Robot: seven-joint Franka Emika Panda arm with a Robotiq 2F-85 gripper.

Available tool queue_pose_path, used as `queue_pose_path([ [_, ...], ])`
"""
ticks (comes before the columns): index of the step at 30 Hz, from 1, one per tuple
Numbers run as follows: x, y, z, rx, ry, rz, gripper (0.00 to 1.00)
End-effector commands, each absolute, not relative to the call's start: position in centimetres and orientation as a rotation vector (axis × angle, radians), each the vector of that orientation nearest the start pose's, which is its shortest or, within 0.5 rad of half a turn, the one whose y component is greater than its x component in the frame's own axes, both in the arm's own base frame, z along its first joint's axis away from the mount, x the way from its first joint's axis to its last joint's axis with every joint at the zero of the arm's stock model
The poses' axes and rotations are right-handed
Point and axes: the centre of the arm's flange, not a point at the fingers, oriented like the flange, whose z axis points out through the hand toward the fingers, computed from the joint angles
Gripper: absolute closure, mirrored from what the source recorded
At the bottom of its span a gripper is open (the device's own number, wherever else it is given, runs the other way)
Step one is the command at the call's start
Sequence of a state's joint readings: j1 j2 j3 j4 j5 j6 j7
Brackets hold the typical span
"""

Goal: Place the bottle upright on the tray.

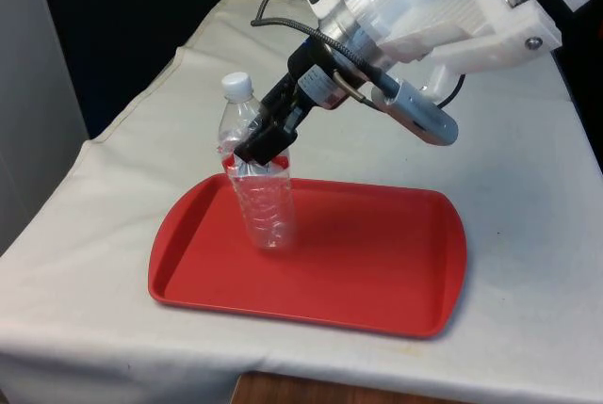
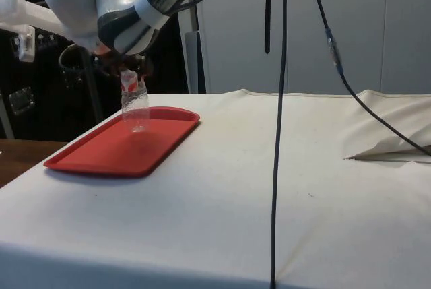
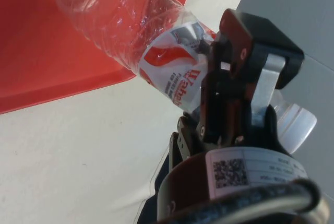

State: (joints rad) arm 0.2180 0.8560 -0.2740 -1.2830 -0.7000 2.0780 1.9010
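Observation:
A clear plastic bottle (image 1: 264, 199) with a white cap and a red and white label stands nearly upright on the red tray (image 1: 377, 263), toward the front view's left end of it. Its base rests on the tray floor. My black gripper (image 1: 259, 145) is shut on the bottle around its labelled upper part, just under the shoulder. From the side, the bottle (image 2: 137, 108) stands on the tray (image 2: 121, 149) under the gripper (image 2: 129, 77). In the wrist view the fingers (image 3: 229, 93) clamp the label of the bottle (image 3: 130, 20).
The tray lies near the table's front edge on the white cloth (image 1: 528, 197). A black cable (image 2: 277, 134) hangs down in the side view. The cloth has a raised fold (image 2: 390, 147) at the side view's right.

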Motion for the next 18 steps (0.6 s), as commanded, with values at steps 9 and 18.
queue_pose_path([
  [9, 75.2, -1.5, 26.2, 1.818, -1.666, 0.829, 0.86],
  [18, 75.5, -0.9, 25.7, 1.808, -1.639, 0.833, 0.86],
])
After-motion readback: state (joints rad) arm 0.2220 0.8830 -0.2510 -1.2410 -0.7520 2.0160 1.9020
